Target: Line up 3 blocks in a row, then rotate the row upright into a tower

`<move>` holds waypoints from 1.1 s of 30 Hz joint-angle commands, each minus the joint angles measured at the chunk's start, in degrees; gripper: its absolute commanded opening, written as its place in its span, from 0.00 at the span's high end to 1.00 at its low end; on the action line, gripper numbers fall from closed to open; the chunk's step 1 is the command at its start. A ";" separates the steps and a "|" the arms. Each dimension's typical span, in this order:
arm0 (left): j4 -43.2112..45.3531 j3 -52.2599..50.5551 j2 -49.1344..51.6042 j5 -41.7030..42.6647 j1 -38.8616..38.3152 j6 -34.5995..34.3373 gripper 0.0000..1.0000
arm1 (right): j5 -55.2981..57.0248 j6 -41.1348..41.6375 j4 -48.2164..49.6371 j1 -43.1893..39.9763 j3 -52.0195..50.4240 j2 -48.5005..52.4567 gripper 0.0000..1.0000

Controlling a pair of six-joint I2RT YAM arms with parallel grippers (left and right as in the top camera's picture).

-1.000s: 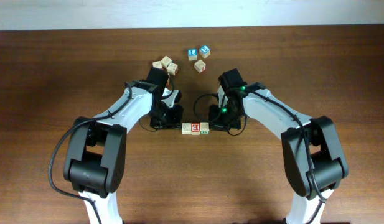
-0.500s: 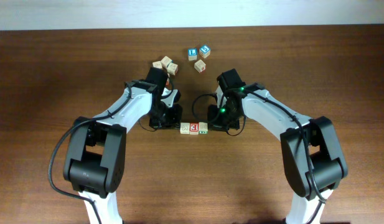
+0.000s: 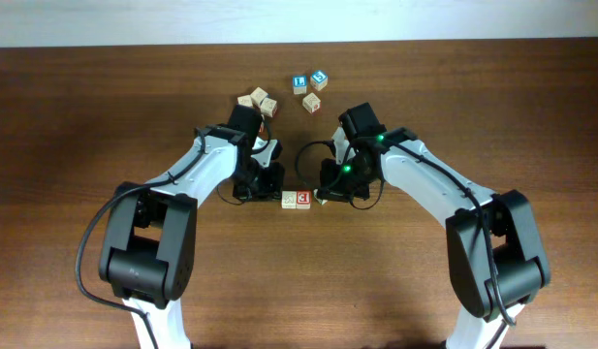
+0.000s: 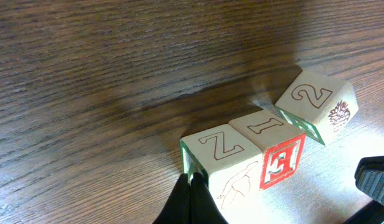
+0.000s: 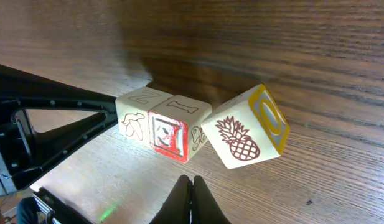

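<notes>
1. You have the three cubes mid-bench, in the gap between the two arms. A pale tan wooden cube with green edging sits at the 9 o'clock end. A wooden cube with a red letter face is flush against it.
2. A tan wooden cube with a yellow face lies toward 3 o'clock. It is turned out of line, one corner just beside the red one.
3. Your left claw is pinched together and empty, its tip against the green-edged cube's 9 o'clock side.
4. Your right claw is pinched together too, holding nothing, near the yellow-faced cube. From overhead it partly covers that cube.
5. At 12 o'clock, well apart, sit two blue-faced cubes and a tan cube. A cluster of tan cubes lies at 11 o'clock.
6. The bench is dark, grained wood. The cubes are matt, with outlined characters on top and a line-drawn pineapple.
</notes>
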 commanded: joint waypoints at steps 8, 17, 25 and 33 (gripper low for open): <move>0.13 -0.70 0.42 1.01 -0.13 -0.52 1.00 | 15.80 0.26 0.55 -1.44 0.55 -0.59 0.96; 0.26 -0.70 0.42 1.03 -0.13 -0.55 1.00 | 14.40 -1.99 4.20 -1.42 0.52 2.51 0.96; 0.50 -0.70 0.42 1.03 -0.13 -0.55 1.00 | 10.80 -3.43 3.85 -0.44 0.50 2.69 0.96; 0.48 -0.70 0.42 1.03 -0.13 -0.55 1.00 | 9.79 -2.73 2.27 2.67 0.50 2.69 0.96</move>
